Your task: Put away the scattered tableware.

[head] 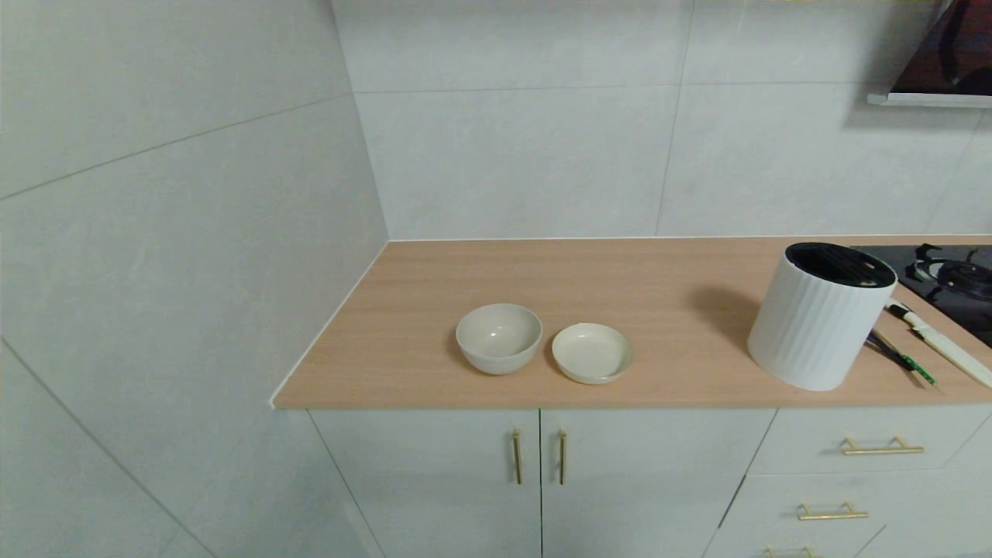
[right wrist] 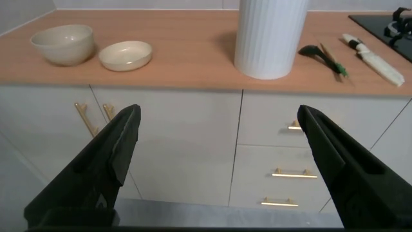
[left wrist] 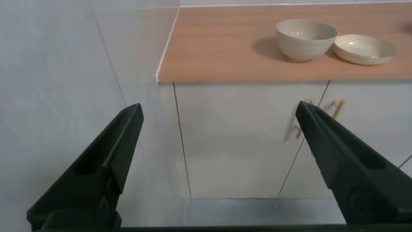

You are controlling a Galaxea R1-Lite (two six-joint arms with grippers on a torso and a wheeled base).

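**Both end effectors are hanging open in front of the cupboards, with the tableware lying up on the bench.**

The left end effector (left wrist: 219, 109) and right end effector (right wrist: 219, 111) are both gaping wide and holding nothing, below the edge of the wooden bench (head: 659, 271). In the head view, the deep cream ceramic bowl (head: 498, 337) is sitting at 9 o'clock of the shallow cream ceramic dish (head: 592, 353), just beside it. The white ribbed cylindrical holder (head: 820, 314) is standing upright well apart at the dish's 3 o'clock. At the holder's 3 o'clock, the thin dark-and-green utensil (head: 903, 358) and the long pale knife (head: 942, 345) are lying flat, their long axes running from 11 to 5 o'clock. The bowl is probably lying nearer the left arm, and the utensil and knife nearer the right.
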